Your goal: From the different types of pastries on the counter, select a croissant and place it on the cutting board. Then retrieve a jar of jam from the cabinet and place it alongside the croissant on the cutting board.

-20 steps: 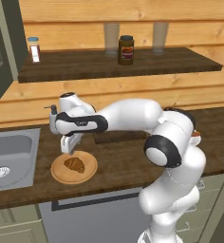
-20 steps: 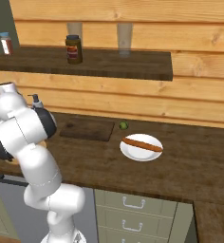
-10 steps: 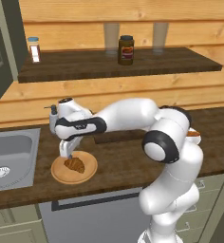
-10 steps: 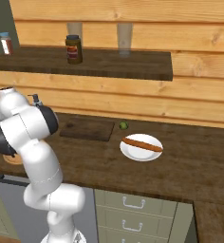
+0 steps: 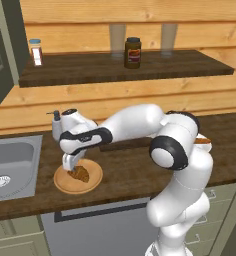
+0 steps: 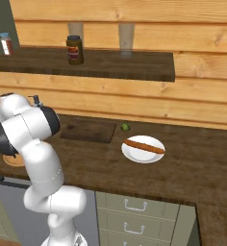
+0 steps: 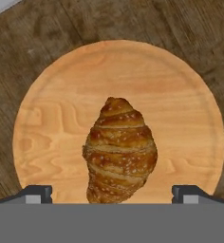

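Observation:
The croissant (image 7: pixel 119 152), golden-brown and ridged, lies on a round light-wood plate (image 7: pixel 52 118) near the counter's front edge, by the sink. My gripper (image 7: pixel 114 194) hangs open just over it, one fingertip on each side and wide apart. From the left base view the gripper (image 5: pixel 72 167) sits low over the croissant (image 5: pixel 82 174) on the plate (image 5: pixel 92 184). The dark cutting board (image 6: pixel 89 129) lies bare further right on the counter (image 6: pixel 192 173). A long stick pastry (image 6: pixel 143 145) rests on a white plate (image 6: pixel 134 154). The jar of jam is on the shelf.
A steel sink (image 5: pixel 10 165) is just left of the wooden plate. On the shelf stand a dark black-lidded jar (image 5: pixel 132 52) and a blue-capped bottle (image 5: pixel 36 52). A small green lime (image 6: pixel 125 127) sits by the cutting board. My arm spans over the board.
The gripper has come down and a little left, from above the plate to just over the croissant. The croissant and plate have stayed in place.

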